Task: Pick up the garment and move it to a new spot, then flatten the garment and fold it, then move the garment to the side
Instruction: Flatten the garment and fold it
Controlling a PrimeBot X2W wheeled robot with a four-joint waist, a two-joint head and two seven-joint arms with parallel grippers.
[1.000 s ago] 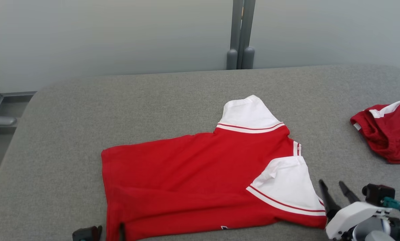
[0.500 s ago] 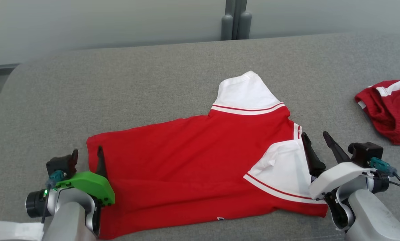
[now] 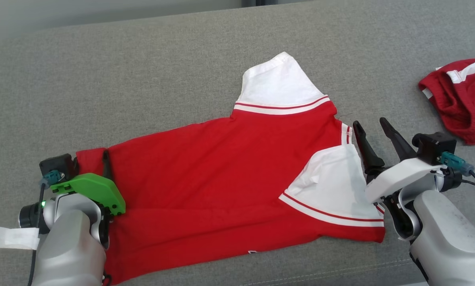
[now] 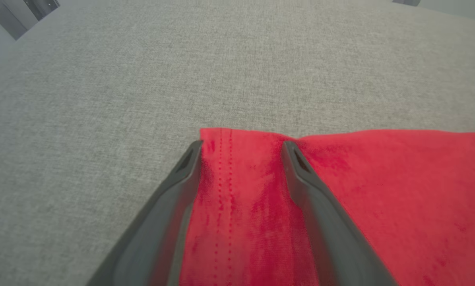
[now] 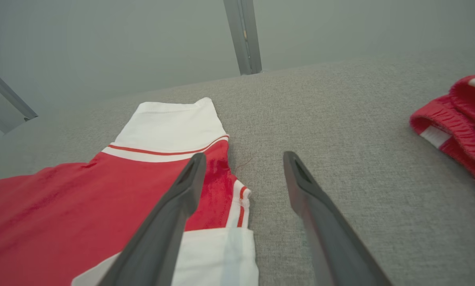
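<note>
Garment (image 3: 221, 178), a red shirt with white sleeves, lies flat in the head view across the middle of the grey fabric-covered desk (image 3: 142, 71), hem toward the left edge, collar end toward the right. Bare fabric runs from it to the far edge and out to the left, while the near edge is close below it. A second red garment (image 3: 464, 107) is bunched at the right edge, well apart. The left claw (image 3: 89, 159) sits at the far hem corner, fingers spread; the right claw (image 3: 369, 123) is spread just beside the collar end and near sleeve. In the left wrist view the left claw (image 4: 242, 143) straddles the stitched hem corner of the garment (image 4: 380, 190), one finger along the cloth's edge, the other over red cloth, with open desk (image 4: 181, 71) ahead. In the right wrist view the right claw (image 5: 245, 155) is spread, one finger above the garment (image 5: 82, 206), the other over bare desk (image 5: 340, 119); contact cannot be judged.
</note>
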